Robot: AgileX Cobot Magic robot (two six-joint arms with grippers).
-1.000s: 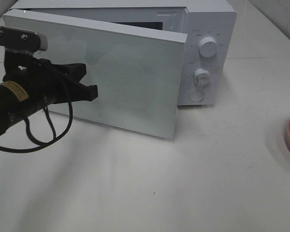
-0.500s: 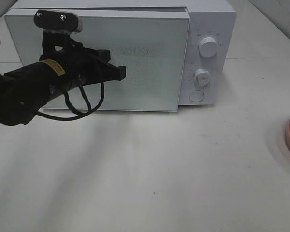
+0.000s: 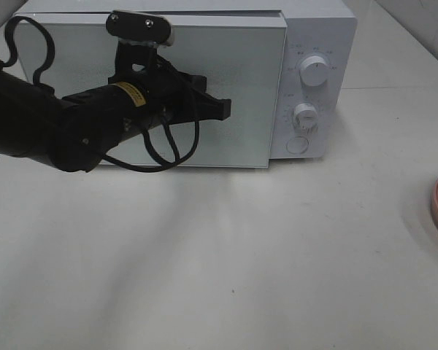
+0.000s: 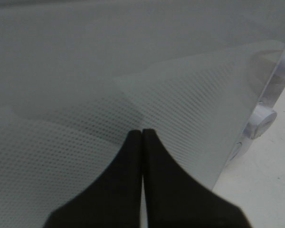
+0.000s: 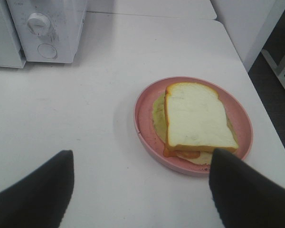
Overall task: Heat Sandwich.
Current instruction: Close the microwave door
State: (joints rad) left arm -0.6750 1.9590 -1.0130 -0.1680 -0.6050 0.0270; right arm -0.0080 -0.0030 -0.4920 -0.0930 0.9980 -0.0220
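The sandwich (image 5: 196,115) lies on a pink plate (image 5: 145,124) on the white desk (image 5: 95,95), well apart from the microwave (image 3: 317,44). The right end effector (image 5: 140,190) hovers near it, fingers spread wide. The left end effector (image 4: 142,142), fingers pressed together and empty, sits against the nearly closed microwave door (image 3: 241,73), beside 2 knobs (image 3: 314,73)

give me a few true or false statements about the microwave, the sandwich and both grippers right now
1. The microwave door is shut. False: it is still slightly ajar.
2. The sandwich is inside the microwave. False: it lies on the pink plate on the table.
3. The left gripper is shut, its tip at the door. True.
4. The right gripper grips the plate. False: it is open and holds nothing.
5. The microwave has three knobs. False: two knobs and a round button show.
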